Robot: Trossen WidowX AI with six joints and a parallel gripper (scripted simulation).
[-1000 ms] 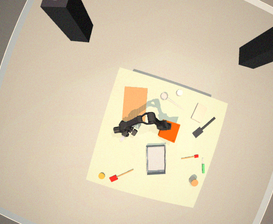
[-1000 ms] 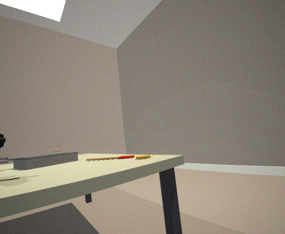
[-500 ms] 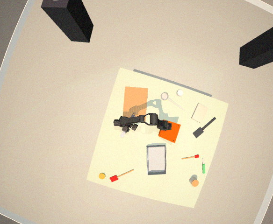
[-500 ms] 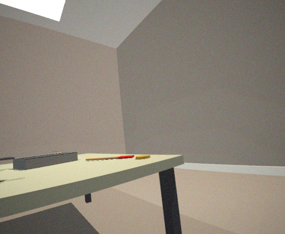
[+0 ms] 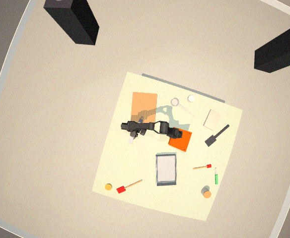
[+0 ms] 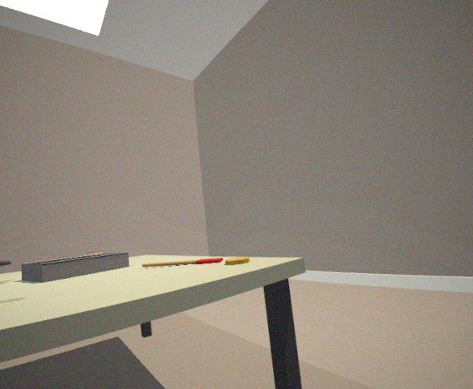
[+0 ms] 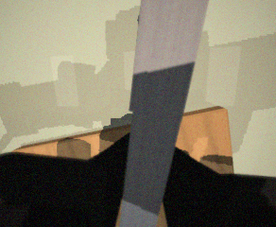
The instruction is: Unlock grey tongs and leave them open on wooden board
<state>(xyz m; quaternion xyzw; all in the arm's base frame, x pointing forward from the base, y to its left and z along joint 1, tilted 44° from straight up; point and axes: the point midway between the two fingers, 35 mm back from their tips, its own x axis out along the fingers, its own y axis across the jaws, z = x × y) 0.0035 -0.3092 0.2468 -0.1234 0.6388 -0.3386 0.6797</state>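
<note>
Near the board (image 5: 144,102) (image 7: 206,128), the hand (image 5: 137,132) (image 7: 143,139) (tongs (image 5: 130,140) (image 7: 159,128) gripped) hangs.

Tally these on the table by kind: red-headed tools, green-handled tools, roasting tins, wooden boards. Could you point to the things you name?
Red-headed tools (image 5: 120,189) (image 5: 209,166) (image 6: 209,260): 2
Green-handled tool (image 5: 216,179): 1
Roasting tin (image 5: 166,183) (image 6: 82,267): 1
Wooden board (image 5: 143,102) (image 7: 211,128): 1
Total: 5

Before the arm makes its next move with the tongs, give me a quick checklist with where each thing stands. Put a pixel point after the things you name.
1. Tongs (image 7: 159,128) gripped: ok, between the fingers.
2. Tongs off the roasting tin (image 5: 176,169) (image 6: 82,267): ok.
3. Wooden board (image 5: 145,102) (image 7: 206,128) free of other utensils: ok.
4. Tongs wholly over the board: not ok, one end extends past it.
5. Gravity lock released: cannot tell.
</note>
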